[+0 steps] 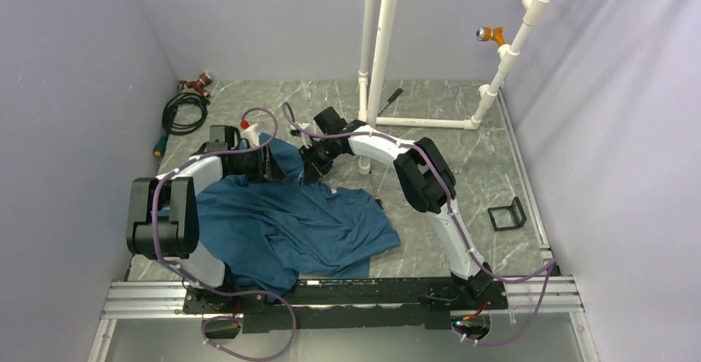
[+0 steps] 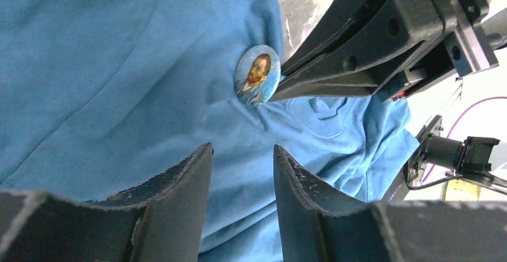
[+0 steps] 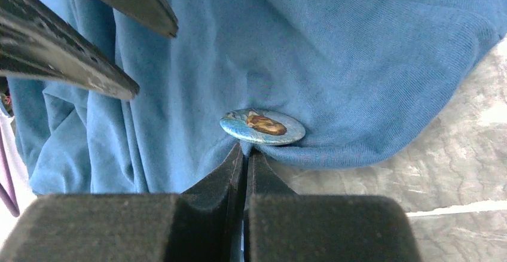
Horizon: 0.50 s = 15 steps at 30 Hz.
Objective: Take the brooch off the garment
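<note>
Marble table (image 1: 471, 159): only wrist views show the portrait brooch (image 2: 257, 74).

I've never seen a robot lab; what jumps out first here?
A tiny round brooch with a painted bearded face, pinned near the edge of a blue T-shirt sprawled on the marbled table. The right gripper is shut at its rim, the left gripper open nearby.
</note>
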Tool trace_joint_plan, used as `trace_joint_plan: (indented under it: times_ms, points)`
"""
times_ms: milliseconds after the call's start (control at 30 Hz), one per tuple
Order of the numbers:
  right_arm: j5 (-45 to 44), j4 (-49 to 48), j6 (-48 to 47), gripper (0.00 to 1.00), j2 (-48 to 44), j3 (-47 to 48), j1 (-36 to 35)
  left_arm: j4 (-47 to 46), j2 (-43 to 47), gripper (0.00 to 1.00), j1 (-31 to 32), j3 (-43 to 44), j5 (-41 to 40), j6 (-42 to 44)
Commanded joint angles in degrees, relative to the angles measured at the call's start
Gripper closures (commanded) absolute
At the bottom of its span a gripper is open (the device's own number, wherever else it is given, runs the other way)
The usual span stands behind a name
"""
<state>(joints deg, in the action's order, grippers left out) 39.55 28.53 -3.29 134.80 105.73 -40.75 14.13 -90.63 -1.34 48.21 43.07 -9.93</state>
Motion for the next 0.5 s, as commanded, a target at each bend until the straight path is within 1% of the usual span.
trace_joint_plan:
  times_ms: [0, 300, 467]
  points:
    - [-1.29, -1.79, 0.12, 1.00, -0.16, 2.29, 1.11, -2.76, -2.20, 0.51, 3.07, 3.44, 3.62, 2.65]
    - [-1.46, -2.96, 2.31, 1.00, 0.42, 2.66, 1.96, -9.25, -5.64, 0.43, 4.43, 3.73, 4.17, 0.37]
    - [-0.70, -4.17, 5.14, 1.00, 0.75, 2.11, 3.83, -18.96, -5.34, 0.43, 4.42, -0.10, 5.80, -2.50]
